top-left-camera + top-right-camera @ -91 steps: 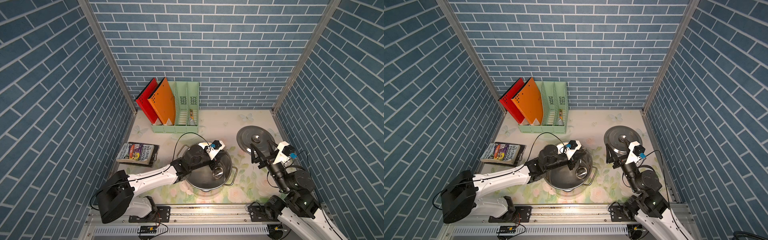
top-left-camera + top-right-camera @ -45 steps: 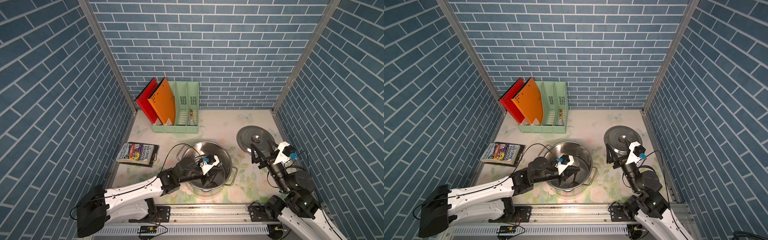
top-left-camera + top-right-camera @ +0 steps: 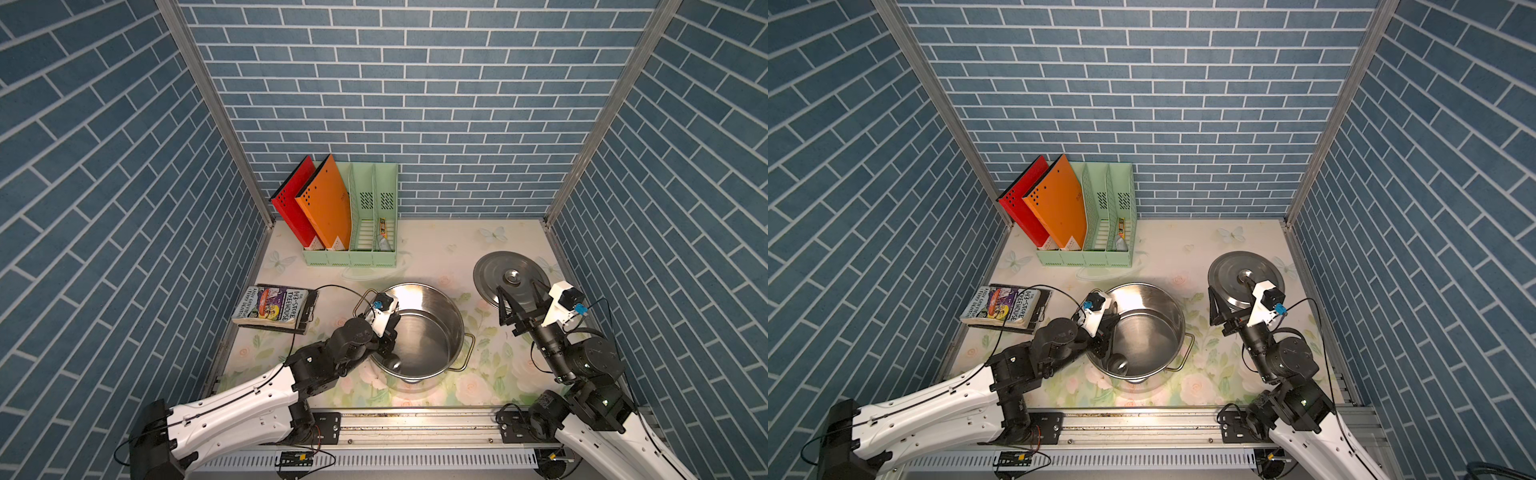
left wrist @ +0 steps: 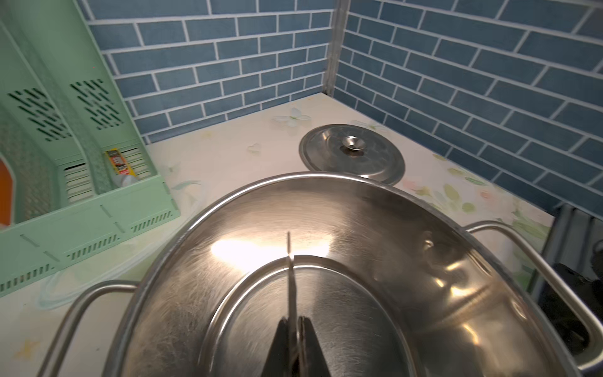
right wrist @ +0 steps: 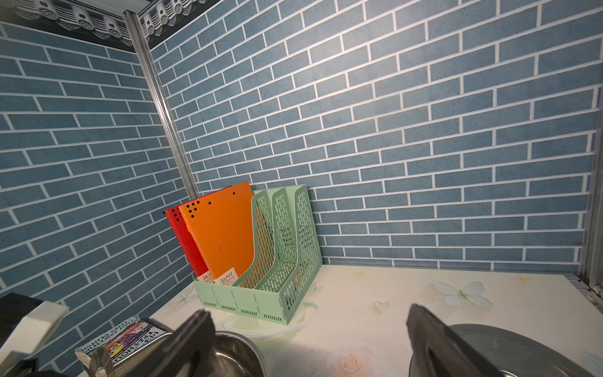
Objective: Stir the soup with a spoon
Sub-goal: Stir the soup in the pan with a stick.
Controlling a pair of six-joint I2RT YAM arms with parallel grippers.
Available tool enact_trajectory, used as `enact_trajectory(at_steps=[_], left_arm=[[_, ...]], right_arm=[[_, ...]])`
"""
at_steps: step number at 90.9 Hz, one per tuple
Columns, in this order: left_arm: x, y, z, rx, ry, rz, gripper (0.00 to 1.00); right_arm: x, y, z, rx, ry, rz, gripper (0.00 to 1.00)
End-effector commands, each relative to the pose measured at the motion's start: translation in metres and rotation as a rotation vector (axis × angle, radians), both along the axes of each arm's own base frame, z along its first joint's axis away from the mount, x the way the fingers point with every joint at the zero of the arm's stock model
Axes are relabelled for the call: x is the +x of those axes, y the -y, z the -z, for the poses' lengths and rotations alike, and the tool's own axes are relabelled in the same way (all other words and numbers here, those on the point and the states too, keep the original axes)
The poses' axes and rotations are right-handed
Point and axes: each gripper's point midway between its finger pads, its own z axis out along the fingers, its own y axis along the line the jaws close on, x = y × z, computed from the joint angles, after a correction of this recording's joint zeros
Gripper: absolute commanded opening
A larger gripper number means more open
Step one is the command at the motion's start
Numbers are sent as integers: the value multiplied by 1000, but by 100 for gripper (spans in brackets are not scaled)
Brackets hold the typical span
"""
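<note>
Stainless-steel spoon [image 4: 289,277] clamped by its thin handle in the clenched left gripper [image 4: 293,321], round bowl low inside the pot [image 3: 457,320], close to the near-left wall. Pot at mid-table, towards the near edge. Right gripper [image 3: 516,285] spread wide, grasping nothing, poised above the near part of the lid [image 3: 488,268]. Lid flat on the table, far right. Green file rack [image 3: 353,257] against the far wall; book [image 3: 272,309] at left.
</note>
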Motion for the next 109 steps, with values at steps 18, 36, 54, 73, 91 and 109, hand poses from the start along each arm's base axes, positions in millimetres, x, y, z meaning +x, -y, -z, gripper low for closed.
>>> enact_trajectory(at_steps=[18,36,54,73,91,109], left_arm=[[60,-24,-31,30,147,-235,0],[75,21,-48,-26,262,-108,0],[81,76,-71,-128,350,68,0],[53,137,-67,-205,359,362,0],[14,162,-56,-240,316,575,0],[-30,161,-46,-257,232,707,0]], right_arm=[[-4,3,-12,14,31,3,96],[-5,6,-12,11,30,12,97],[-6,7,-12,6,27,16,96],[-7,13,-11,4,24,33,96],[-8,15,-7,4,20,40,96],[-7,14,-5,6,19,37,96]])
